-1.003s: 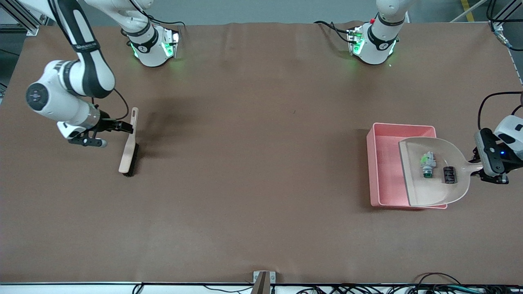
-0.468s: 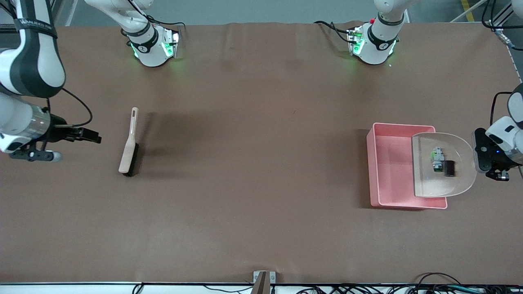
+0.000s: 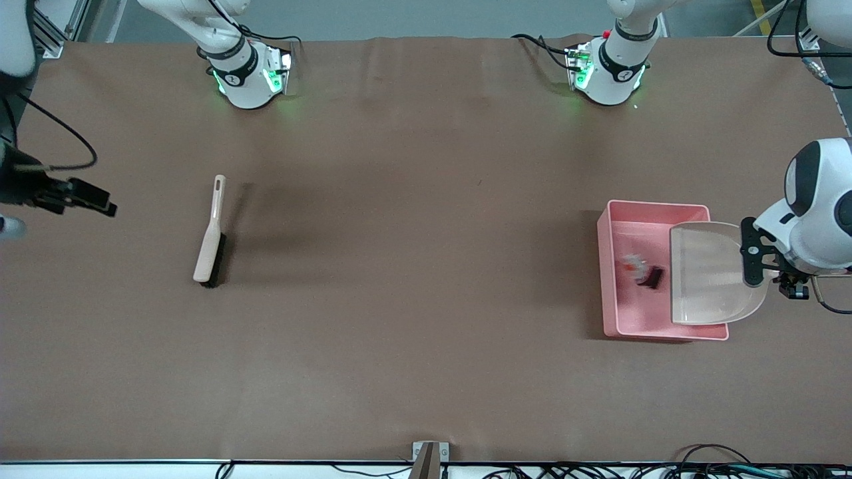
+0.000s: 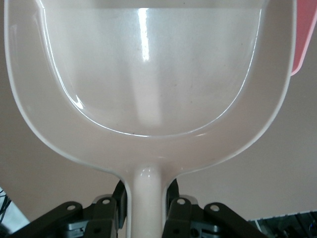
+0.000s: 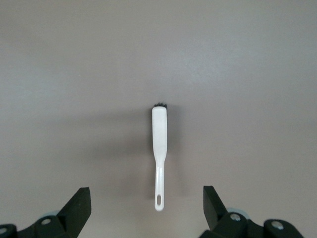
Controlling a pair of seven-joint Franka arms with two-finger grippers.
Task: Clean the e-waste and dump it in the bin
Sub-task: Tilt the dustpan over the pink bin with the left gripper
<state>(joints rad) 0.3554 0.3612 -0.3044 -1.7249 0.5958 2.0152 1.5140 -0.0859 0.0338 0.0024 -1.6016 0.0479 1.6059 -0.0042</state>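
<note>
The front camera looks down from high across the tabletop (image 3: 426,332), facing both arm bases along its top edge. The left wrist camera sits close above the dustpan (image 4: 148,74). The right wrist camera looks down on the brush (image 5: 159,153), which the front view shares.

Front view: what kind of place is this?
Probably a robotics lab bench: two arm bases bolted at the edge of a brown-covered table, aluminium framing in one corner, and loose cables along the near edge.
</note>
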